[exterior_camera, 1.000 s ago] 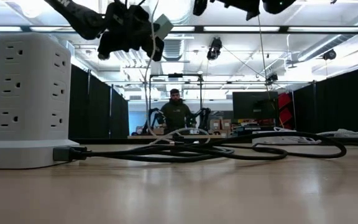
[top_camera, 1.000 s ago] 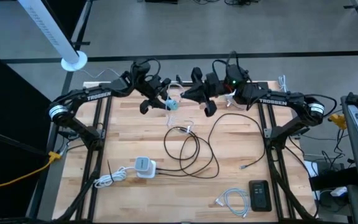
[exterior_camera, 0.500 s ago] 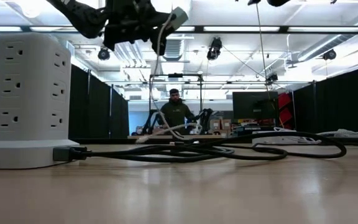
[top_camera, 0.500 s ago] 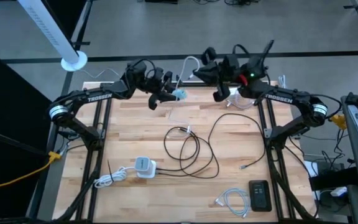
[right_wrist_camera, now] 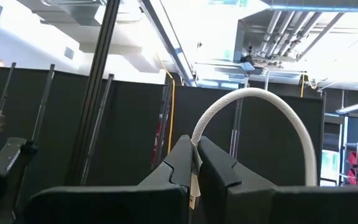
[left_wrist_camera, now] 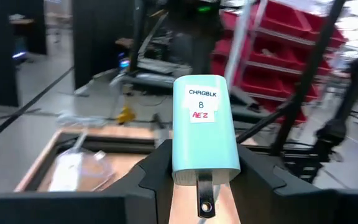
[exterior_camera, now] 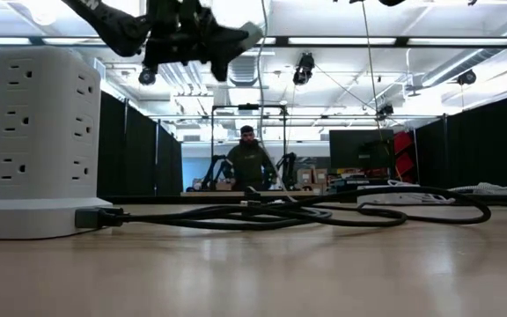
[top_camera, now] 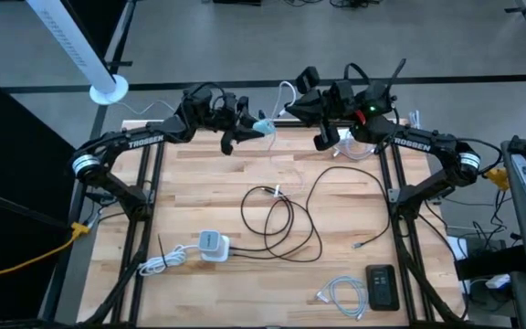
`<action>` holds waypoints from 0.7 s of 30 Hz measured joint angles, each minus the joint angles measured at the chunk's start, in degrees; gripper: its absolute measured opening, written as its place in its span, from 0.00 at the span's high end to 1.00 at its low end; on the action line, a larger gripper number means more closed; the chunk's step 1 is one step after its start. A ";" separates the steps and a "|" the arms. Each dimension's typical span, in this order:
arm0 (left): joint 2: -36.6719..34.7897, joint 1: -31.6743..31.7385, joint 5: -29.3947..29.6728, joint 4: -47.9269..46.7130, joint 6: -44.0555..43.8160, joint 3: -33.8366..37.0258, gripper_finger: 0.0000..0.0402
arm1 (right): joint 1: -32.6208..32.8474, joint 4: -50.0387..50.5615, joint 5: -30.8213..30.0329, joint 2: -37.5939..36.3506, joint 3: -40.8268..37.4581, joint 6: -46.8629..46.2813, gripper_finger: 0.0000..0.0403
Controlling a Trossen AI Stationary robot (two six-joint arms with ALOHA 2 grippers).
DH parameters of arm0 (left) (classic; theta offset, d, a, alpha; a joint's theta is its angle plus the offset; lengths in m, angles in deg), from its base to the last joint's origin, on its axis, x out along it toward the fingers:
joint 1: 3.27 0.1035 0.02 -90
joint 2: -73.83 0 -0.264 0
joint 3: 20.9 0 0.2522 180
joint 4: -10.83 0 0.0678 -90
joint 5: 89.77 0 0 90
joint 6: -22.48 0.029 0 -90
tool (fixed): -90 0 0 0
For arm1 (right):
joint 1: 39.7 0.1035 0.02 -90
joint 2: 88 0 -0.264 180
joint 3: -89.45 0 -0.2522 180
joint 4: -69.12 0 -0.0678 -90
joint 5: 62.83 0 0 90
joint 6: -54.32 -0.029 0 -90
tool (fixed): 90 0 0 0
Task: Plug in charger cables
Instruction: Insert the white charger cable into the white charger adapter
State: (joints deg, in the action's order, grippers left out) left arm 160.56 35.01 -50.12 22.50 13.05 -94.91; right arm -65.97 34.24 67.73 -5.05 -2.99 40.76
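Pale-blue and labelled "CHRGBLK 8", a charger block (left_wrist_camera: 205, 130) sits pinched in the left gripper (top_camera: 245, 131), raised above the far edge of the wooden bench (top_camera: 199, 183). Just to its right, the right gripper (right_wrist_camera: 194, 163) is pressed onto a white cable (right_wrist_camera: 272, 106) that arches upward. On the bench's middle lies the long black cable (top_camera: 286, 215), coiled; another white cable (top_camera: 341, 292) rests at the near right.

Two dark arms – white TROSSEN lettering along each forearm, silver rings at the elbow joints (black cables looping over the wrists), a green light glowing on the right arm; blunt black fingers (left_wrist_camera: 148, 180) up close
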 joint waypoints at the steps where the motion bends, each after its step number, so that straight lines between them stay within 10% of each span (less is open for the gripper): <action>1: -0.08 0.93 0.04 -1.03 0.41 0.00 0.73 | 0.00 0.00 0.18 -0.02 0.00 0.00 1.00; 10: -3.75 4.61 6.85 -0.52 20.50 6.90 0.73 | -0.41 11.03 -8.56 -0.04 0.00 3.28 1.00; 16: -8.08 4.02 13.26 24.61 27.47 21.48 0.73 | 0.09 24.49 -29.99 0.87 -0.04 10.10 1.00; 21: -8.54 2.66 23.91 43.64 34.42 30.66 0.73 | 0.83 22.49 -36.13 5.01 -0.28 6.93 1.00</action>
State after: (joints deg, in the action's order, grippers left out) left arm 152.02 37.67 -26.21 66.15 47.47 -64.25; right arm -65.14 56.73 31.60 -0.03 -3.27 47.69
